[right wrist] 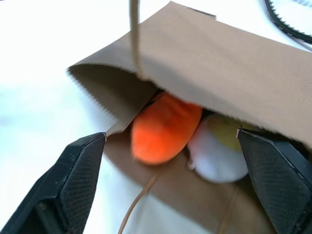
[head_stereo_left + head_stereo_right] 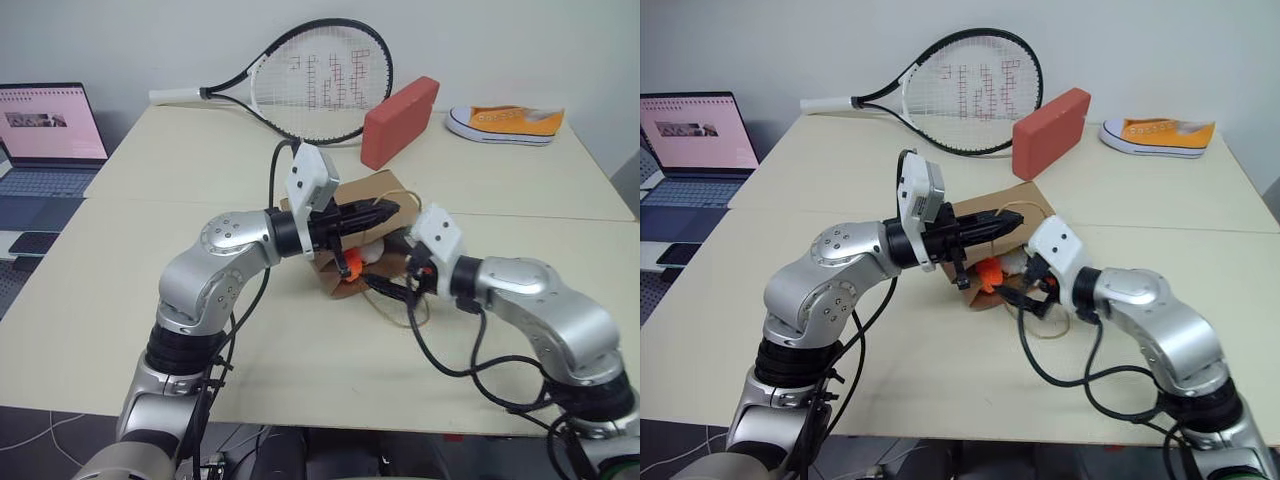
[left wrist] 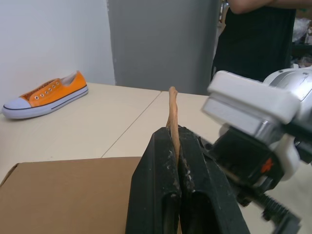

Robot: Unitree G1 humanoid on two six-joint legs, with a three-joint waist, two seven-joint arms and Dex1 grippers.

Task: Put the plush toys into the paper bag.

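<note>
A brown paper bag point(image 1: 234, 63) lies on its side near the middle of the cream table point(image 2: 150, 300), its mouth turned toward the robot. The left gripper point(image 3: 174, 146) is closed tight on one twisted paper handle point(image 3: 172, 109) of the bag, pinching it between its two black fingers and holding the upper edge of the mouth lifted; this gripper points level, toward the robot's right. Inside the opening sit both plush toys: the orange carrot point(image 1: 163, 126) lies on the bag's lower wall just within the mouth, and the round white toy point(image 1: 219, 156) with the yellowish face rests touching it, beside it and slightly deeper. The right gripper point(image 1: 175, 190) hangs just in front of the mouth with its fingers point(image 1: 80, 170) spread wide and nothing between them, aimed at the two toys. The bag's other handle point(image 2: 400, 315) lies loose on the table under the right wrist. At the far edge of the table lie a tennis racket point(image 2: 320, 80), a red block point(image 2: 400, 120) and an orange sneaker point(image 2: 505, 123), the block close behind the bag, the other two well apart from it. A laptop point(image 2: 45, 140) stands open on a separate surface to the left.
</note>
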